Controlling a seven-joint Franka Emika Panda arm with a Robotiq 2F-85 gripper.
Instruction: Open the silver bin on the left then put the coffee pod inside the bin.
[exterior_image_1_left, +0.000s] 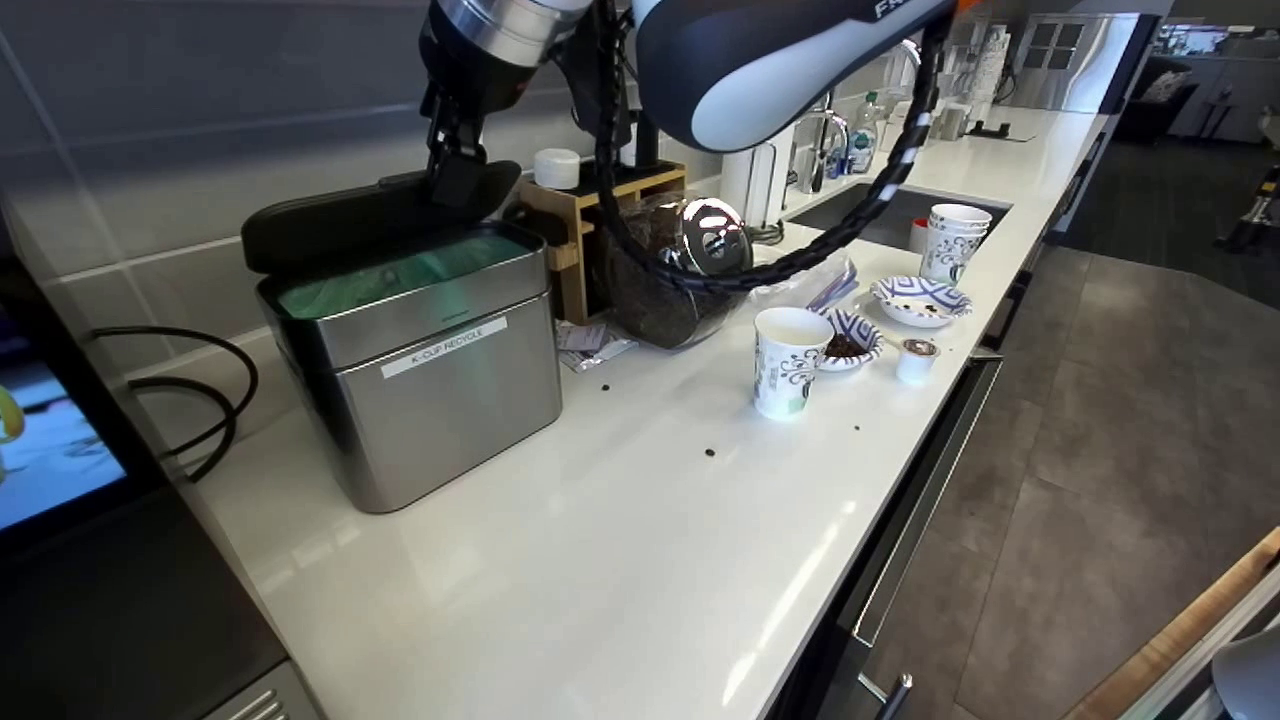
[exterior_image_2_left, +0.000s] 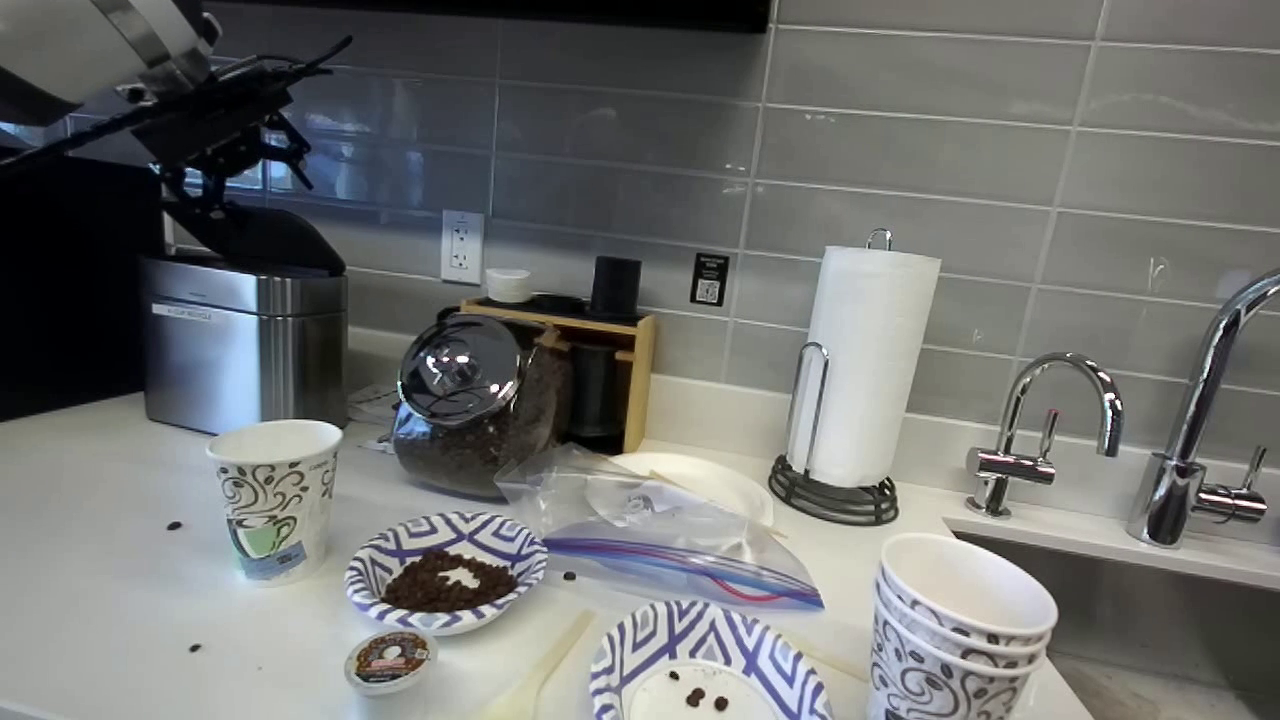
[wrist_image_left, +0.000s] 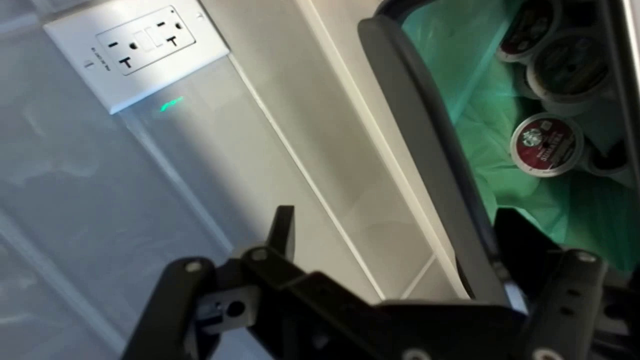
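Observation:
The silver bin (exterior_image_1_left: 460, 400) stands on the counter against the tiled wall; it also shows in an exterior view (exterior_image_2_left: 250, 365). Its black lid (exterior_image_1_left: 330, 222) is raised and leans back toward the wall, and the green liner (exterior_image_1_left: 410, 275) shows. In the wrist view several used pods (wrist_image_left: 547, 145) lie inside. My gripper (exterior_image_1_left: 458, 178) is at the lid, with its fingers wide apart in the wrist view (wrist_image_left: 397, 225). One finger is on the bin side of the lid edge (wrist_image_left: 435, 150), the other on the wall side. The coffee pod (exterior_image_2_left: 390, 660) stands upright on the counter, far from my gripper.
A paper cup (exterior_image_1_left: 785, 365), a bowl of coffee grounds (exterior_image_2_left: 450, 575), another bowl (exterior_image_2_left: 710, 665) and stacked cups (exterior_image_2_left: 960, 620) stand near the pod. A coffee bean jar (exterior_image_2_left: 460, 420) and a wooden box (exterior_image_2_left: 640, 390) stand beside the bin. A screen (exterior_image_1_left: 50, 430) stands at its other side.

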